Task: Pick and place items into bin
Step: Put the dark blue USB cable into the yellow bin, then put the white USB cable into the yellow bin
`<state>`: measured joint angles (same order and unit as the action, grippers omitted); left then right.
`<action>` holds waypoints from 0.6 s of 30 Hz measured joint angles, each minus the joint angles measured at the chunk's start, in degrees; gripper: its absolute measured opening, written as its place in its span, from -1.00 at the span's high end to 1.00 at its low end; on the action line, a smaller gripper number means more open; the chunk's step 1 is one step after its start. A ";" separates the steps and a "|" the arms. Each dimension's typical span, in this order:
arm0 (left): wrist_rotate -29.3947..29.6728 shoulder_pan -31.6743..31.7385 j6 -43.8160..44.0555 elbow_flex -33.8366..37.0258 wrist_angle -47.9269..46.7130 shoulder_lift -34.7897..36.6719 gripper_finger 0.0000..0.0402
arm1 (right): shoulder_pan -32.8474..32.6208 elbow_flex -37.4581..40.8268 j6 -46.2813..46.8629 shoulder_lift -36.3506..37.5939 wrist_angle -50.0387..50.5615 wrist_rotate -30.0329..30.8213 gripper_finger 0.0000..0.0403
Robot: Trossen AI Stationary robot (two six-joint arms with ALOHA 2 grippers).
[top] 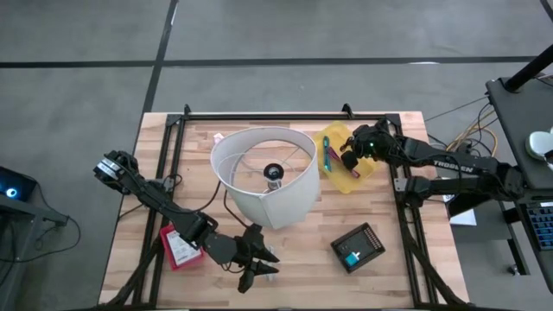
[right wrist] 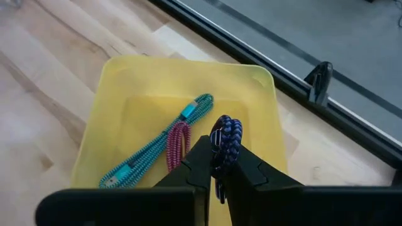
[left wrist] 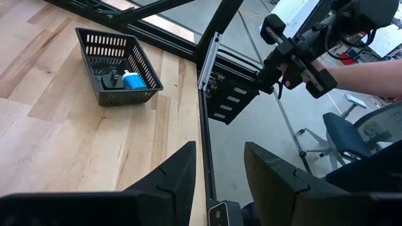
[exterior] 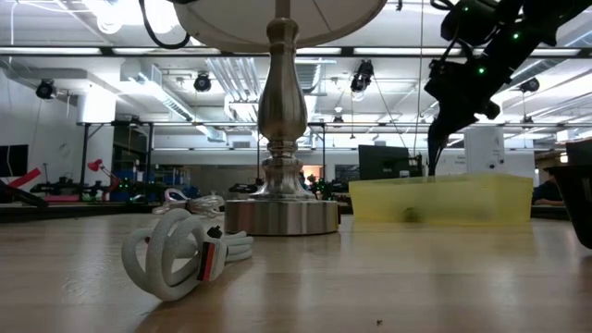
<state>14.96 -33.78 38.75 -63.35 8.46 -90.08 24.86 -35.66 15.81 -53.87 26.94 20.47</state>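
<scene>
Lamp (top: 270,177) beside yellow bin (top: 345,164)

Bright, even overhead light; soft shadows, blurred low-view foreground.

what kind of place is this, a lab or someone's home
Most likely a robotics lab or workshop, not a home. Beyond the wooden table the low view shows an open industrial ceiling with hanging lights, equipment stands, and a monitor.
</scene>
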 joint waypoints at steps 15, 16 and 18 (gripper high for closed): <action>-0.82 -0.11 0.18 0.02 0.00 0.00 0.41 | -0.05 0.00 1.85 -0.13 -0.19 -1.42 0.16; -1.40 -0.11 1.00 0.02 -0.01 0.00 0.41 | -0.07 0.00 2.88 0.18 -0.24 -2.58 0.11; -3.41 -0.22 2.82 0.02 -0.01 0.00 0.41 | -0.07 0.00 4.54 0.83 -0.24 -4.95 0.03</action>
<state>11.55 -34.00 41.57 -63.33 8.45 -90.08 24.79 -35.66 20.35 -53.04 26.70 15.52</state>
